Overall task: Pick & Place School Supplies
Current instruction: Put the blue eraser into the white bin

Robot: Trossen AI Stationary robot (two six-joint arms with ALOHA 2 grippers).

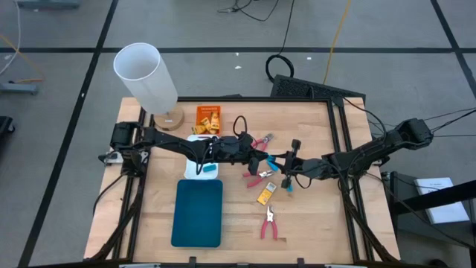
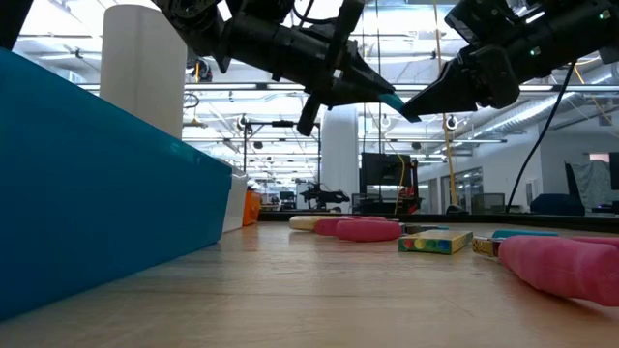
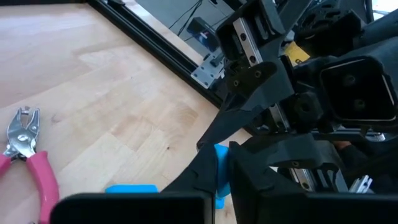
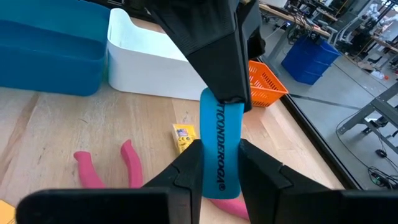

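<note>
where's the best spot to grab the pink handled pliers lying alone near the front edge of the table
Judging by the high view, the pink-handled pliers lie flat and clear of other items, metal jaws toward the yellow packet, handles splayed toward the table's front edge. Best bet is coming straight down from above and closing across the narrow neck just behind the pivot, where both handles run together; further back they spread too wide.

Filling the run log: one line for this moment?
stage: handover above table | left gripper: shut on blue eraser | right gripper: shut on blue eraser
</note>
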